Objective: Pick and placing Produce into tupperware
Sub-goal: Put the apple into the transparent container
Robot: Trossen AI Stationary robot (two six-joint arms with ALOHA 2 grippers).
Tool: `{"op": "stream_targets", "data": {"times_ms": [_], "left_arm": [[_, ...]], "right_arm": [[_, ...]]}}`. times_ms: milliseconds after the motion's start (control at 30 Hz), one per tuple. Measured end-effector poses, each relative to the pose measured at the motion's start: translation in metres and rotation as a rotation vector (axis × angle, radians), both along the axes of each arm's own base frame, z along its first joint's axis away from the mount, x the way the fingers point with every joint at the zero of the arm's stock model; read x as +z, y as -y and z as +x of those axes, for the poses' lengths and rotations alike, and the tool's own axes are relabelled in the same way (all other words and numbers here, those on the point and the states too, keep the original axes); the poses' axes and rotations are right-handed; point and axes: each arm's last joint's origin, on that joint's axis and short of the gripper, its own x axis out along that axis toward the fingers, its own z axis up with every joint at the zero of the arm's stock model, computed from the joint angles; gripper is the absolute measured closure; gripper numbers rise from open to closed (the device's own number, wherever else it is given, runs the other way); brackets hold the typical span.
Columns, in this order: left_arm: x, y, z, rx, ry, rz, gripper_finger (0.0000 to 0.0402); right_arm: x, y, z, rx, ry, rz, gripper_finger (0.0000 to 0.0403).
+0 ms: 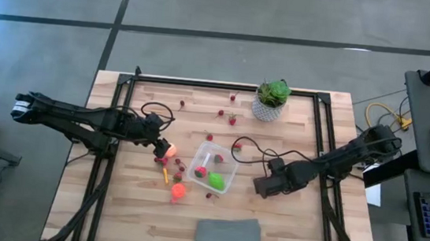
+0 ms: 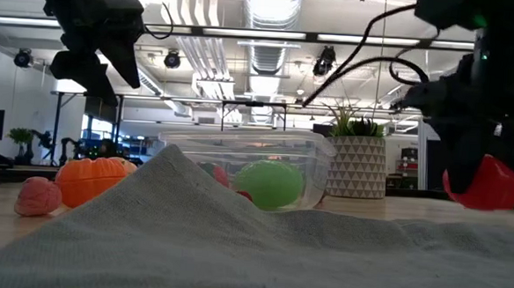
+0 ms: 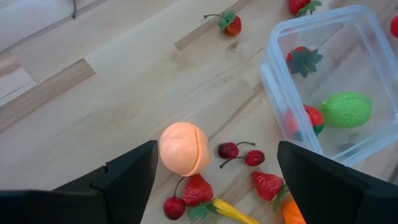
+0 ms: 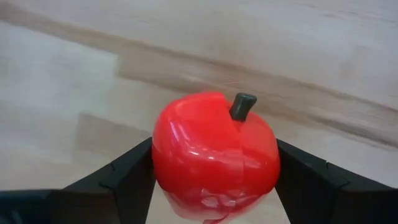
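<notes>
The clear tub (image 1: 214, 168) sits mid-table holding a green piece (image 3: 346, 109) and red pieces. My left gripper (image 1: 162, 144) hovers open above a peach-coloured fruit (image 3: 183, 148), which lies on the wood between its fingers in the left wrist view, untouched. Cherries (image 3: 239, 154), strawberries (image 3: 198, 190) and an orange piece (image 1: 177, 190) lie around it. My right gripper (image 1: 261, 187) is just right of the tub, shut on a red apple (image 4: 214, 155). The high view hides the apple under the gripper. My right gripper pinches the red apple by its two opposite sides (image 4: 163, 163) between the two fingers, slanting down from the table's right. The dark stem (image 4: 241, 106) points away from the fingers. In the low view the apple (image 2: 488, 184) hangs just clear of the table.
A potted plant (image 1: 271, 100) stands at the far edge. A grey cloth (image 1: 227, 236) lies at the near edge and fills the low view's foreground. Small berries (image 1: 231, 118) are scattered between the tub and the far edge. Black frame rails run down both table sides.
</notes>
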Motion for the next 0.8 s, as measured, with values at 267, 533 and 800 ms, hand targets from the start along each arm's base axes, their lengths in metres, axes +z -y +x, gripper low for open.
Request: {"op": "stream_targets", "data": {"times_ms": [267, 533, 800], "left_arm": [[0.004, 0.000, 0.002, -0.002, 0.024, -0.003, 0.0087], [0.004, 0.000, 0.002, -0.002, 0.025, -0.002, 0.0087], [0.004, 0.000, 0.002, -0.005, 0.023, 0.006, 0.0087]], "right_arm": [[0.051, -0.010, 0.032, 0.092, 0.193, -0.010, 0.0120], [0.094, 0.019, 0.072, 0.152, 0.340, -0.142, 0.0124], [0.093, 0.043, 0.126, 0.283, 0.342, -0.140, 0.0108]]}}
